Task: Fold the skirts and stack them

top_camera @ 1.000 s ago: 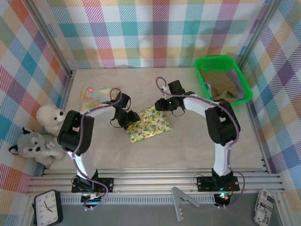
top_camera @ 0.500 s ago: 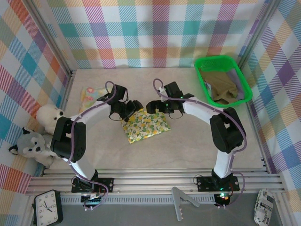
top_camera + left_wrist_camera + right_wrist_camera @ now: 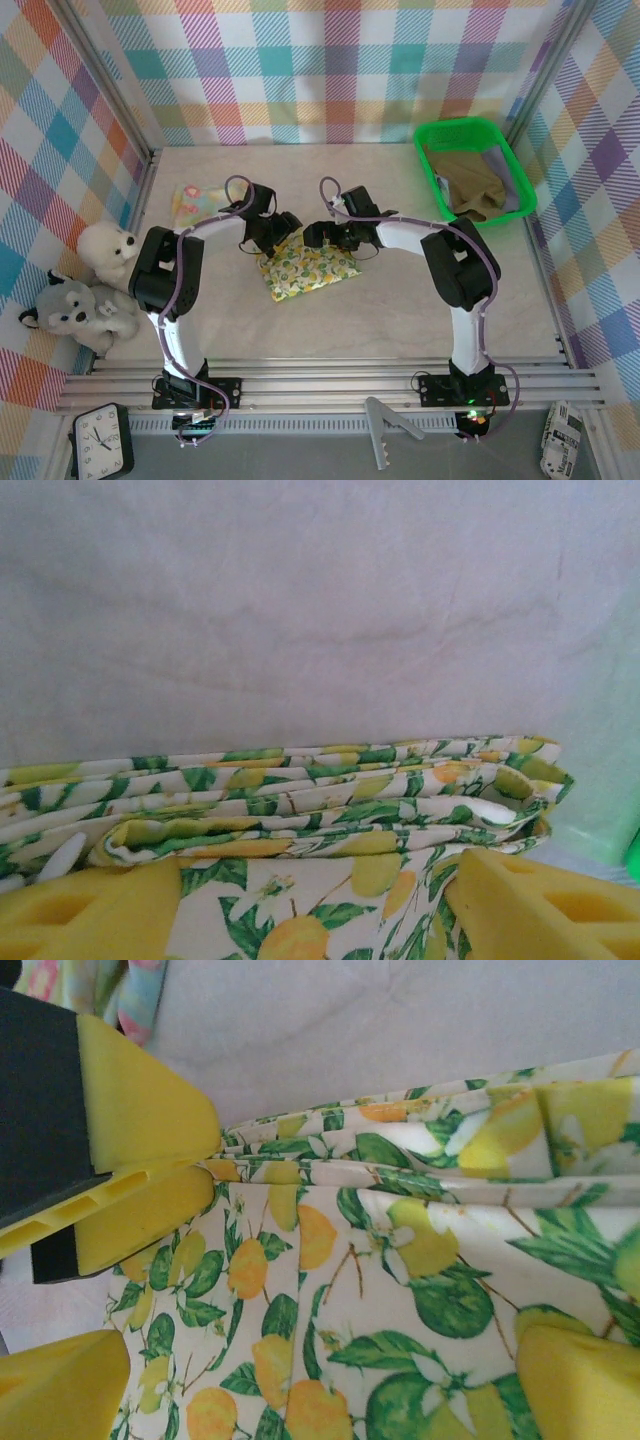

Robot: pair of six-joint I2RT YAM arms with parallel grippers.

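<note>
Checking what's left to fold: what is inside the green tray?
An olive skirt lies bunched in the tray, with a lavender one showing along its right side. Anything beneath them is covered.

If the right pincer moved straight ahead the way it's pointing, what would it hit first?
Probably the lemon-print skirt, lying folded directly ahead of the right pincer between its open pads; nothing else seems to lie in the way.

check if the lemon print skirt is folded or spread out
Folded: the lemon print skirt lies as a compact rectangle, its stacked layers showing edge-on.
</note>
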